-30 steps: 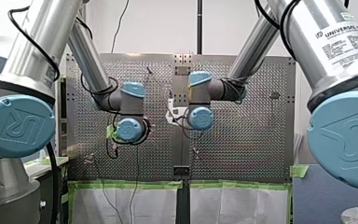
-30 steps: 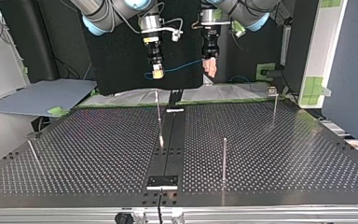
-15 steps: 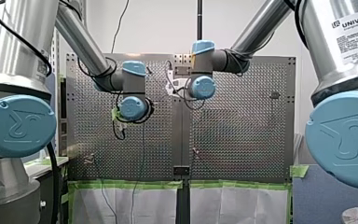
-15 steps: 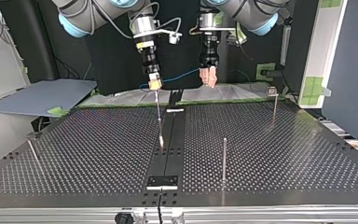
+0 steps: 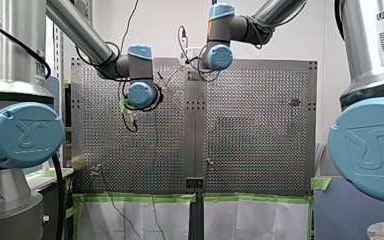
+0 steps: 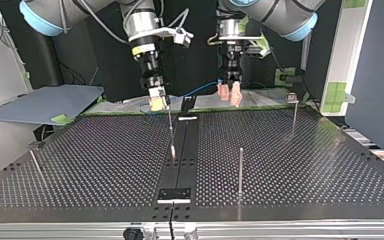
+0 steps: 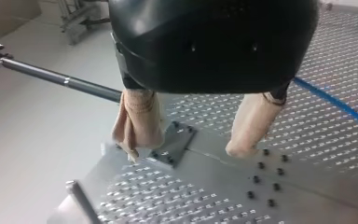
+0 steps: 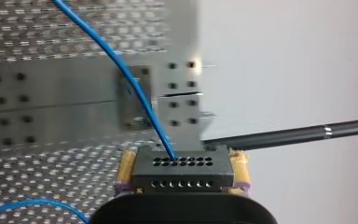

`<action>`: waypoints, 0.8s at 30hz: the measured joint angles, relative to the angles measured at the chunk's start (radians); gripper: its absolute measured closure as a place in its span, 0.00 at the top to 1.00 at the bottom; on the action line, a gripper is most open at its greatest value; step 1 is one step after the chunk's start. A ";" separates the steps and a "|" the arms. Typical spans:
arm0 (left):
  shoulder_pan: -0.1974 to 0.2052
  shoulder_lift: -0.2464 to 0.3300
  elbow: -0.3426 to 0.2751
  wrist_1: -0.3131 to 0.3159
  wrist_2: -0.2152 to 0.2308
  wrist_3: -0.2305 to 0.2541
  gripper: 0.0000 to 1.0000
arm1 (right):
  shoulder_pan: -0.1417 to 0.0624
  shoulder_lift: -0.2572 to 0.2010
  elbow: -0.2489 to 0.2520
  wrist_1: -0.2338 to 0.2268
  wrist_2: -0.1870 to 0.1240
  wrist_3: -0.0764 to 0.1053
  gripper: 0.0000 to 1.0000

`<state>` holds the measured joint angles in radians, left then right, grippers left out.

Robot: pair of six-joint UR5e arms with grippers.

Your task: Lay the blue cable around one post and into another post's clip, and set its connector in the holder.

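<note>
Both arms have moved out over the table [image 6: 280, 165]; my right gripper [image 6: 157, 101] clenches the connector [image 8: 182, 169]; my left gripper [image 7: 184, 150], at its three o'clock in the top view, gapes empty; routing looks ready to start.

Top view, desk [image 6: 80, 165]: the centre strip [image 6: 181, 160] runs from near edge to far edge. Holder [image 6: 175, 194] on the strip at the near edge, small plate [image 6: 187, 118] on it at the far edge. Thin post [image 6: 171, 127] just left of the strip. Second post [image 6: 240, 170] right of the strip, nearer the near edge. Clip post [image 6: 294, 112] by the far-right corner. Leaning post [image 6: 35, 162] by the left edge. Both claws over the far edge: my right claw [image 6: 157, 100] left of the strip, connector [image 8: 182, 170] between its fingers; my left claw [image 6: 229, 93] right of the strip. Cable [image 6: 195, 90] spans between them.
</note>
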<state>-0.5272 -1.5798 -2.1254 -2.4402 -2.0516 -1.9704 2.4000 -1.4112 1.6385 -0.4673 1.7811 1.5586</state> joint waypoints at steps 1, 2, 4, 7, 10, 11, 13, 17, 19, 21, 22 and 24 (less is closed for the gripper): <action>0.004 0.008 0.005 -0.008 0.000 -0.001 1.00 | 0.000 -0.005 -0.003 0.008 0.000 -0.001 0.01; 0.010 0.019 0.013 -0.019 0.000 -0.002 1.00 | 0.000 -0.009 -0.006 0.020 -0.002 -0.003 0.01; 0.018 0.035 0.028 -0.035 0.001 -0.003 1.00 | 0.000 -0.011 -0.008 0.037 -0.008 -0.005 0.01; 0.032 0.064 0.056 -0.064 0.005 -0.004 1.00 | 0.000 -0.012 -0.009 0.067 -0.017 -0.007 0.01; 0.046 0.095 0.086 -0.095 0.021 -0.012 1.00 | 0.000 -0.011 -0.010 0.096 -0.020 -0.012 0.01; 0.051 0.107 0.098 -0.108 0.031 -0.018 1.00 | 0.000 -0.010 -0.011 0.107 -0.021 -0.017 0.01; 0.058 0.126 0.117 -0.126 0.048 -0.024 1.00 | 0.000 -0.010 -0.014 0.125 -0.022 -0.024 0.01; 0.075 0.160 0.160 -0.170 0.078 -0.027 1.00 | -0.001 -0.008 -0.037 0.168 -0.027 -0.029 0.01; 0.083 0.165 0.180 -0.189 0.082 -0.025 1.00 | -0.002 -0.006 -0.051 0.186 -0.031 -0.028 0.01; 0.092 0.168 0.199 -0.213 0.085 -0.021 1.00 | -0.003 -0.004 -0.070 0.201 -0.033 -0.027 0.01; 0.096 0.168 0.204 -0.222 0.086 -0.019 1.00 | -0.004 -0.003 -0.078 0.205 -0.034 -0.026 0.01; 0.105 0.165 0.213 -0.244 0.094 -0.015 1.00 | -0.005 0.000 -0.097 0.214 -0.038 -0.025 0.01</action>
<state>-0.4225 -1.4148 -1.9124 -2.6839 -1.9579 -1.9852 2.3952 -1.4109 1.5418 -0.2533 1.7427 1.5333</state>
